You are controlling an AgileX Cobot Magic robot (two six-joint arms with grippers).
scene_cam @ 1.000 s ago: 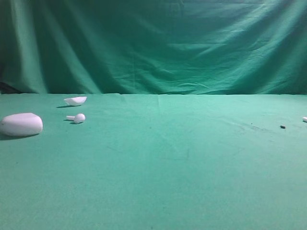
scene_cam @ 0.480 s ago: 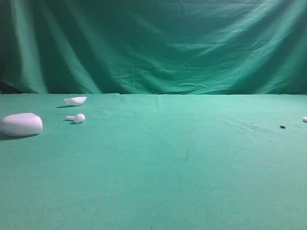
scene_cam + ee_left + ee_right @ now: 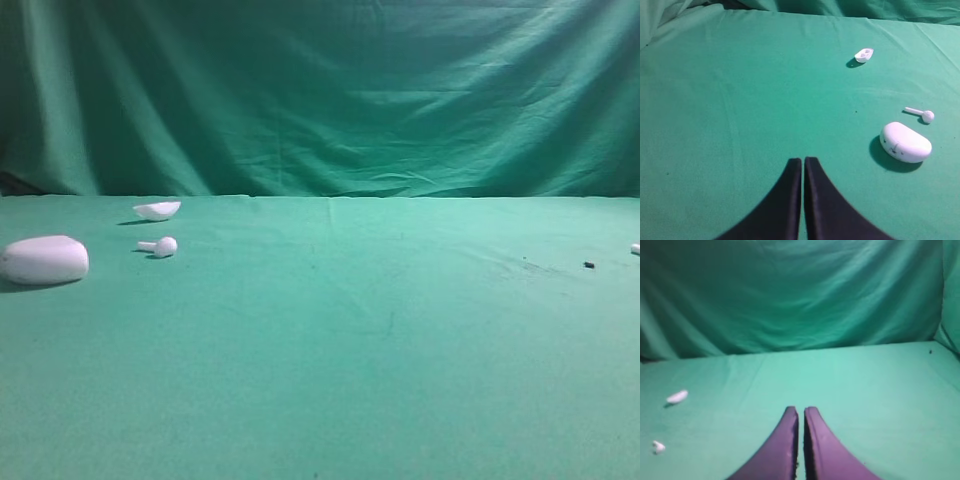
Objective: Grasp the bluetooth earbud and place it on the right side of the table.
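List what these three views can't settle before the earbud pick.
- White object, exterior high: cut by the right frame edge; identity unclear.
- Dark speck, exterior high: too small to identify.
- Two white items, right wrist: blurred, not identifiable.
- Both arms: absent from exterior high; only the closed fingertips of the left gripper and right gripper show.
- Bluetooth earbud: too small for detail.

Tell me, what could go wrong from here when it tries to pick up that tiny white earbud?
The bluetooth earbud is tiny and glossy, so fingers might pinch badly and flick it away. It lies close to the white case and the lid, look-alikes an arm might nudge or grab instead. Both the left gripper and right gripper are shut and must open first.
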